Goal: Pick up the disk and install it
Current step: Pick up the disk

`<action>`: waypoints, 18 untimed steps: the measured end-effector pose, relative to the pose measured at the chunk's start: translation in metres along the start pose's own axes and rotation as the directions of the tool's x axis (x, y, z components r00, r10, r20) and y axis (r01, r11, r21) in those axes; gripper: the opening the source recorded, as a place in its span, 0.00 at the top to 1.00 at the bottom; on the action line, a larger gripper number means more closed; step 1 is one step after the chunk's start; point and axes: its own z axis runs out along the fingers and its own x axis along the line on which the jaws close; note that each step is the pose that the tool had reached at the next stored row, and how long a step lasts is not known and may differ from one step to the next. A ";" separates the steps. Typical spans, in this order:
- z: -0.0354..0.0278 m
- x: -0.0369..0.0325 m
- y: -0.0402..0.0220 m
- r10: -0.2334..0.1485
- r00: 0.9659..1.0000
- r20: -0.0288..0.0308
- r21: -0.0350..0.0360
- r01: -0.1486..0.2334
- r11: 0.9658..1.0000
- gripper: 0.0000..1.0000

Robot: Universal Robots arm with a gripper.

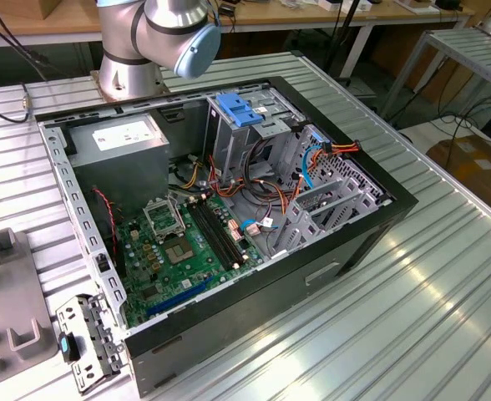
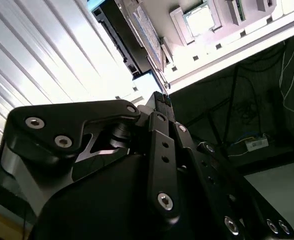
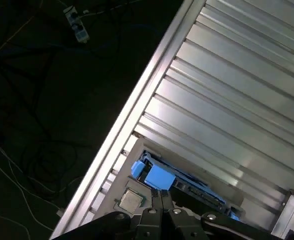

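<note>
Blue-railed disk (image 3: pixel 186 185) just beyond gripper (image 3: pixel 162 194)

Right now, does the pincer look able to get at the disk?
Probably yes. In the first wrist view the pincer points at the disk, which lies near the edge of the ribbed table, and nothing stands between them. Its jaws are shut together, though.

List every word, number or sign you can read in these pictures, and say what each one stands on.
No text here can be quoted; every bit of print is unreadable.
White sticker on the power supply, exterior view: print too small to read.
Motherboard, exterior view: markings too small to read.
Label on the disk, second wrist view: washed out by glare, unreadable.
</note>
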 end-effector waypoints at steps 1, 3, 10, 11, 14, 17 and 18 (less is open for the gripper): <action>0.0000 0.0000 0.0000 -0.019 1.000 -0.001 0.000 0.019 1.000 0.89; 0.0001 0.0000 0.0000 -0.062 0.998 -0.003 0.002 0.062 0.998 0.89; 0.0000 0.0000 0.0000 -0.185 0.983 -0.010 0.005 0.185 0.983 0.89; 0.0000 0.0000 0.0000 -0.198 0.980 -0.011 0.005 0.198 0.980 0.89; 0.0000 0.0000 0.0000 -0.241 0.970 -0.013 0.006 0.241 0.970 0.89; 0.0000 0.0000 0.0000 -0.299 0.954 -0.017 0.006 0.299 0.954 0.89; 0.0000 0.0000 0.0000 -0.310 0.951 -0.017 0.007 0.310 0.951 0.89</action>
